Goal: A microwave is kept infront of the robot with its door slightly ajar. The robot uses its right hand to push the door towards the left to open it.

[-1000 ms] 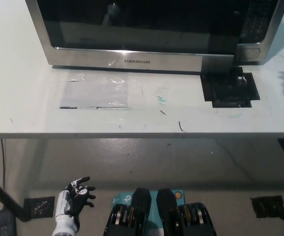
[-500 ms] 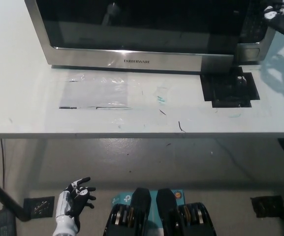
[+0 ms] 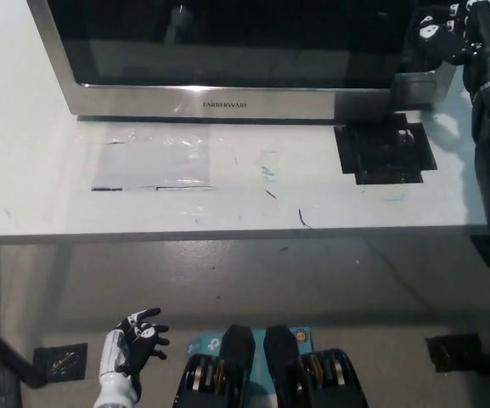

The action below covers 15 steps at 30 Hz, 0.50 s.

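Note:
A stainless microwave (image 3: 228, 100) with a dark glass door (image 3: 228, 38) stands at the back of the white table (image 3: 41, 178). Its door sits slightly proud of the body at the right end. My black right hand (image 3: 450, 36) is at the microwave's upper right corner, by the control panel and the door's right edge, fingers apart and curled, holding nothing. Whether it touches the door cannot be told. My white left hand (image 3: 134, 347) hangs low at the lower left, below the table edge, fingers spread.
A black square patch (image 3: 383, 153) lies on the table in front of the microwave's right end. A clear plastic sheet (image 3: 155, 157) is taped to the tabletop left of centre. The table's front edge runs across the middle, with floor below.
My right hand has come in from the right edge, moving left to the microwave's right corner. The whole picture has shifted slightly, so the camera moved. The left hand stays put.

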### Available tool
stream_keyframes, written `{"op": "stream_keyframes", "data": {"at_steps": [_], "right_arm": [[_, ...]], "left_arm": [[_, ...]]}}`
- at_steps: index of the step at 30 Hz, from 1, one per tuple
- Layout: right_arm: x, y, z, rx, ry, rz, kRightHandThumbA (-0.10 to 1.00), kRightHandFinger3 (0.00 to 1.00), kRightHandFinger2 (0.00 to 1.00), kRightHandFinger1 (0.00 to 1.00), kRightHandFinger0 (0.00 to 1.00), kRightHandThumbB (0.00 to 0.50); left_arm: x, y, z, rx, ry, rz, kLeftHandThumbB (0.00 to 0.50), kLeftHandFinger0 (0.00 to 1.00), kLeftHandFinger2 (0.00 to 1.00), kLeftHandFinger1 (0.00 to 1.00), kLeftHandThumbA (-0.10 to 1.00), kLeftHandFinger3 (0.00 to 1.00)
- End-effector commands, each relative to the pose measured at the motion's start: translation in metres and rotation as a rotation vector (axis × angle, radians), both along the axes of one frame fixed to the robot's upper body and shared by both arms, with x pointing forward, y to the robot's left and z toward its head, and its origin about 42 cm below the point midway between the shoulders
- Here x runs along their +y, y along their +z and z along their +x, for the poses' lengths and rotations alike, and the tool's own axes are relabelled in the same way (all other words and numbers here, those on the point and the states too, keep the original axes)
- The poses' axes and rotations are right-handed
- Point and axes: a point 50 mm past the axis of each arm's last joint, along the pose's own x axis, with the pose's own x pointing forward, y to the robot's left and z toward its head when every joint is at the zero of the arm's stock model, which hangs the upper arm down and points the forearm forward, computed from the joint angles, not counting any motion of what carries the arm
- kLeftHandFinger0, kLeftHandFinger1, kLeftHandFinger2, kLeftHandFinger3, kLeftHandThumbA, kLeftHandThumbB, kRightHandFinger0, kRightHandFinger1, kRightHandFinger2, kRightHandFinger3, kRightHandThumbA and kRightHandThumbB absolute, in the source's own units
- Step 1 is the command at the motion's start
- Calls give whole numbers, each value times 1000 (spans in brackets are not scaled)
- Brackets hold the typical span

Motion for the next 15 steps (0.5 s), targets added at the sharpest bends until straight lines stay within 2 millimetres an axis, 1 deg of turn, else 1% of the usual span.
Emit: {"op": "stream_keyframes", "data": {"at_steps": [1,2,4,5,6,7,8,9,10,11,13,14,15], "right_arm": [[48,18,-6,-91,152,-40,296,859,628,537,408,160],[50,13,-10,-99,168,-54,302,860,631,540,408,160],[51,10,-15,-103,176,-53,320,859,631,543,409,167],[53,8,-19,-107,186,-33,305,842,632,538,398,159],[54,1,-29,-112,211,11,290,807,616,528,393,153],[55,-3,-39,-113,226,40,254,807,591,512,386,143],[55,-5,-44,-113,231,51,235,807,581,507,383,137],[55,-7,-52,-123,238,53,223,800,571,498,373,142],[55,-10,-59,-128,253,72,224,790,569,495,367,148],[56,-13,-65,-127,258,83,258,763,551,486,353,163],[56,-18,-80,-128,267,104,287,751,539,479,346,177],[57,-20,-83,-125,268,108,293,750,537,478,345,176],[57,-22,-92,-128,278,113,296,753,539,480,346,170]], "left_arm": [[2,10,8,-40,-4,12,215,261,369,316,-100,493],[1,11,8,-41,-5,17,214,261,372,319,-100,496],[1,10,8,-41,-2,22,216,251,367,311,-100,499],[4,12,9,-45,-2,25,218,258,372,316,-100,508],[4,12,10,-37,1,19,220,255,373,311,-100,512],[3,12,10,-36,1,18,214,261,371,313,-100,509],[3,12,9,-35,1,17,213,264,370,315,-100,506],[3,11,9,-36,-3,21,216,280,379,325,-100,504],[3,11,9,-36,-4,25,213,287,386,331,-100,504],[4,10,9,-36,-4,23,218,286,386,330,-100,503],[4,10,8,-43,-4,18,215,280,380,326,-100,499],[4,10,8,-42,-4,17,216,278,377,325,-100,497],[4,10,7,-35,-2,24,213,263,372,318,-100,493]]}}
